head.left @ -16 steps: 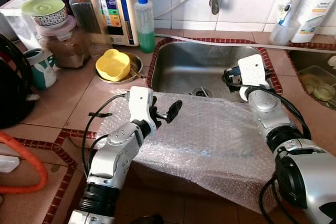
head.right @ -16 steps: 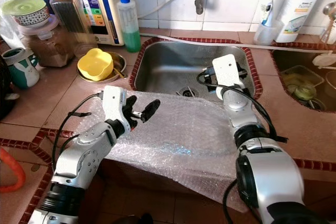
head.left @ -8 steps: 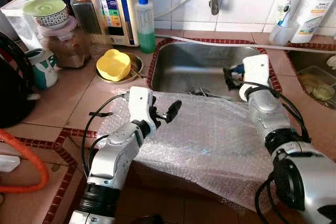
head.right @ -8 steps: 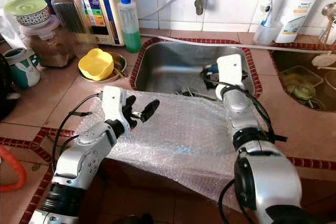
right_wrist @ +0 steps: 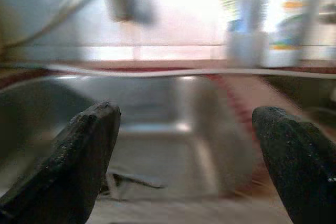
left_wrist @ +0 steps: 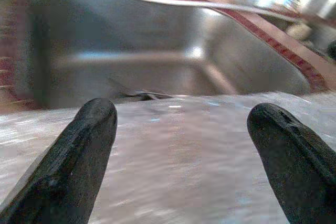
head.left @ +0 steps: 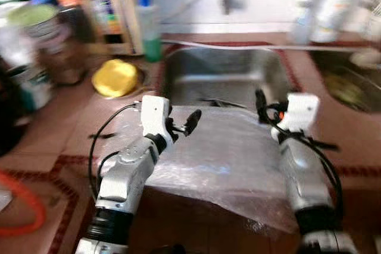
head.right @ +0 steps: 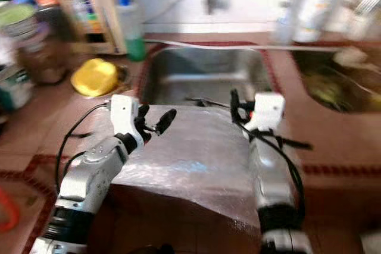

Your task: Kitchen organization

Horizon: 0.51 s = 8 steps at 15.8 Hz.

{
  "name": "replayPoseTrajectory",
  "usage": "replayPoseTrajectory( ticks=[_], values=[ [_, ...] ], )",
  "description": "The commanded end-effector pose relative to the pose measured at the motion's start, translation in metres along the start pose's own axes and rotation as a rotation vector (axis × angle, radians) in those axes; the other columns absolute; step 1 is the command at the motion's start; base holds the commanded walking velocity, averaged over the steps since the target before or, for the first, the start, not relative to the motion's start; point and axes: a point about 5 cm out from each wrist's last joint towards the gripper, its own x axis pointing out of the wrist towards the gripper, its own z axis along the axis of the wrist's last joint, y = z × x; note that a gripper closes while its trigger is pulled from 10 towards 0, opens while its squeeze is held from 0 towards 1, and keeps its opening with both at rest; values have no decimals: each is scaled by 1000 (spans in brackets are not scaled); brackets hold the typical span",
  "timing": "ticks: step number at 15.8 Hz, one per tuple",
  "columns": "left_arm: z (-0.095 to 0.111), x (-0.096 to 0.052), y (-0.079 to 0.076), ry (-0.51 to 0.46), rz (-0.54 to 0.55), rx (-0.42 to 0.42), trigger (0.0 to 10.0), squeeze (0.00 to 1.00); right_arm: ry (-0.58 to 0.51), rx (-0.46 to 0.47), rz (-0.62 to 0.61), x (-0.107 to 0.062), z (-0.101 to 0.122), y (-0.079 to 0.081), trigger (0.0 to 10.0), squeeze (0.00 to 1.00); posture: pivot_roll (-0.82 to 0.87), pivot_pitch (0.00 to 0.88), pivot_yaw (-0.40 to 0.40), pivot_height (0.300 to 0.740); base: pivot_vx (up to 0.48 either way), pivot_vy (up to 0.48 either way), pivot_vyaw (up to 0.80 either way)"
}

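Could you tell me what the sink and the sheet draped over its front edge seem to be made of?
Sink: apparently stainless steel, brushed grey with soft highlights. Sheet: probably clear plastic bubble wrap, translucent and glossy, though blur hides the bubbles now.

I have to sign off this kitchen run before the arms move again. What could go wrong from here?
1. The sheet of clear bubble wrap hangs over the counter's front edge; a tug might slide it to the floor.
2. Both views are blurred, so aiming may be poor. The open left gripper and open right gripper hover near the wrap's far edge, beside the steel sink.
3. The yellow bowl sits close to the left arm's sweep.
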Motion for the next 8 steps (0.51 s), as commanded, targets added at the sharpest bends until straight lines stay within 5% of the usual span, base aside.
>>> replayPoseTrajectory(
  ticks=[1,4,8],
  values=[
    [1,-3,-1,-11,23,28,10000,0,-36,25,4,-8,14,8,10000,0,-18,57,107,740,0,0,0],
    [-8,-12,-1,9,28,63,10000,0,4,40,-2,-26,19,11,10000,0,-20,57,107,740,0,0,0],
    [-8,-13,-1,-1,46,46,10000,0,33,61,21,-29,22,21,10000,0,-10,50,104,740,0,-83,0]
  ],
)
